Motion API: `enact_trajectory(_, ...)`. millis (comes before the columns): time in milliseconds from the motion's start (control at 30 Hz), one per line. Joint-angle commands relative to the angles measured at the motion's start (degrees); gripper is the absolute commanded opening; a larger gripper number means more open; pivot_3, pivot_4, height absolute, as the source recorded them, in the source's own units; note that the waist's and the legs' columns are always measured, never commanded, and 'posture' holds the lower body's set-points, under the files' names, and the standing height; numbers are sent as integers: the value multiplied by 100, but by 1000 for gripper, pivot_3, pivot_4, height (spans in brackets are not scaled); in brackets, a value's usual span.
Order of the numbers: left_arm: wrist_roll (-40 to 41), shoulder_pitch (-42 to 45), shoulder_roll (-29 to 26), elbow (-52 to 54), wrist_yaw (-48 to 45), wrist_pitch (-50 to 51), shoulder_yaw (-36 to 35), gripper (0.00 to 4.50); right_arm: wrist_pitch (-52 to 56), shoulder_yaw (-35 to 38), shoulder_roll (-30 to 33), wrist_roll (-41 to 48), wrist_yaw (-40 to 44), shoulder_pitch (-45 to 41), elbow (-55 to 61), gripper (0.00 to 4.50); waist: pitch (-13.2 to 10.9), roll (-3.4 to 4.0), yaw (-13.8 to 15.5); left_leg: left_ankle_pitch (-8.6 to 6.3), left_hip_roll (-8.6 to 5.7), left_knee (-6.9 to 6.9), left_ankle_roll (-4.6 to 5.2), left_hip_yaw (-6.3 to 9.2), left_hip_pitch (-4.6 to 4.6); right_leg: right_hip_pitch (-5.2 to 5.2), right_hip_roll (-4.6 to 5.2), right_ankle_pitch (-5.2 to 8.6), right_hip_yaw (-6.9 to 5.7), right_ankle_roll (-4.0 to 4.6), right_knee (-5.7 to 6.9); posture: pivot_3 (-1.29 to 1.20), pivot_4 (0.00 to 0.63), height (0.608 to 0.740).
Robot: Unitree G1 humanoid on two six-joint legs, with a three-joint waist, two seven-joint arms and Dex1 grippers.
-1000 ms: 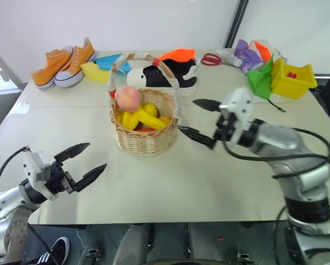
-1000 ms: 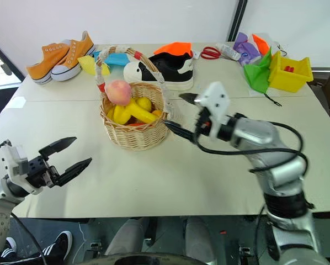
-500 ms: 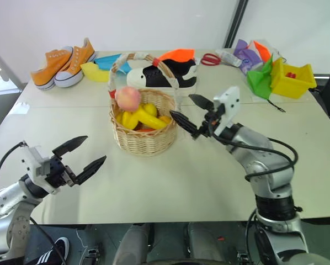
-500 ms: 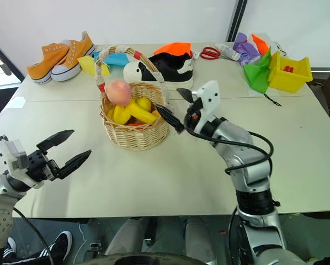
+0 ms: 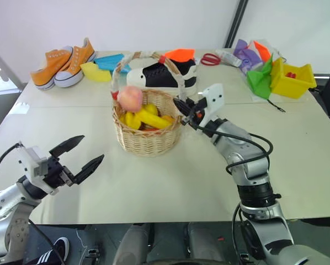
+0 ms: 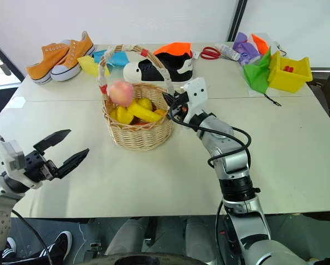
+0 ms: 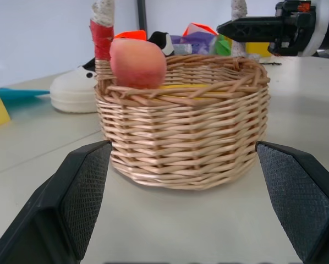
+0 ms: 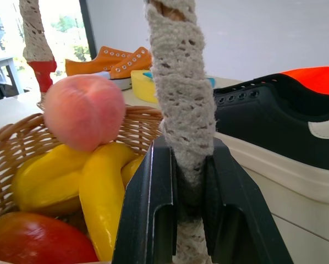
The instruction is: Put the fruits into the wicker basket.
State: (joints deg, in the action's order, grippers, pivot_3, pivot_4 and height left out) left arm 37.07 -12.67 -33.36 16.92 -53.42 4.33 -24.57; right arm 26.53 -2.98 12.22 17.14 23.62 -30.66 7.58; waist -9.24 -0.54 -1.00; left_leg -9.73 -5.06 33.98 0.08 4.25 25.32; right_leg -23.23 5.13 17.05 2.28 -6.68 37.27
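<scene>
Fruit sits loaded: peach [image 5: 129, 98] and banana [image 5: 152, 117] in the wicker basket [image 5: 147, 138] mid-bench [image 5: 209, 176]. Right pincer [image 5: 182, 106] clamps its handle [image 8: 181, 104]; left pincer [image 5: 76, 156] gapes empty. A pull could tip the perched peach out.

right pincer [image 8: 189, 181] clamped on basket handle [image 8: 181, 93], peach [image 8: 85, 113], banana [image 8: 101, 192]
</scene>
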Motion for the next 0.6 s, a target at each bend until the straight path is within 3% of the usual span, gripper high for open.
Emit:
enact_trajectory(33, 81, 59, 11, 70, -12, -113, -127, 4500, -176, 239, 91, 148, 139, -120, 202, 46, 0, 0, 2, 0, 0, 0, 0, 0, 0, 0, 0, 0, 0, 0, 0, 0, 150, 740)
enact_trajectory(233, 126, 335, -10, -48, -76, -30, 6, 4500, -266, 1150, 1078, 472, 740, 215, 266, 46, 0, 0, 56, 0, -5, 2, 0, 0, 2, 8, 4, 0, -1, 0, -10, 0, 150, 740)
enact_trajectory(400, 54, 800, 26, -334, -223, -9, 347, 4500, -518, 2614, 2403, 545, 1121, 1194, -17, 46, -3, 8, 163, 0, -7, 2, 2, -4, 2, 17, 9, 0, -1, 0, -16, 0, 150, 740)
enact_trajectory(600, -49, 1495, 58, -780, -502, 41, 856, 4500, -1227, 3776, 2947, 381, 867, 1967, -722, 46, -1, 9, 170, 4, -4, 8, 9, -4, -3, 49, 8, 2, -3, 2, -17, 0, 150, 740)
